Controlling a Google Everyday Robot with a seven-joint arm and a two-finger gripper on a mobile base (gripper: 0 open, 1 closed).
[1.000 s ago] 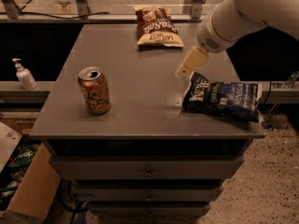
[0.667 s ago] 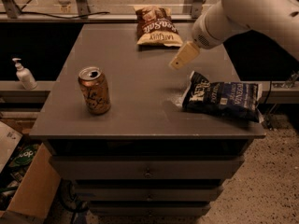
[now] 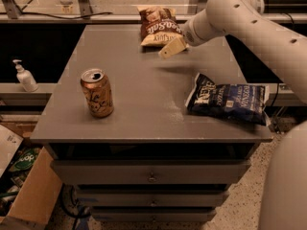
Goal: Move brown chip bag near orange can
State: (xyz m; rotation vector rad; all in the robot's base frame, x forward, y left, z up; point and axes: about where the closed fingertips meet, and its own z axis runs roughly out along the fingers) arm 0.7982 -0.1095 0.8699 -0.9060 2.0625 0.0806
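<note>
Grey cabinet top [image 3: 144, 123]: brown chip bag [image 3: 158, 27] lies at the far edge, long axis roughly front-to-back, cream band toward the near side. Gripper [image 3: 172, 48] hangs just beside that near end, slightly to its right. It's open; can't tell whether it touches the bag. Orange can [image 3: 97, 93] stands upright, well apart, front-left.

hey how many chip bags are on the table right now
2. The brown chip bag lies at the far edge of the table, with the gripper just in front of it. The dark blue chip bag lies near the right edge. No others show.
</note>
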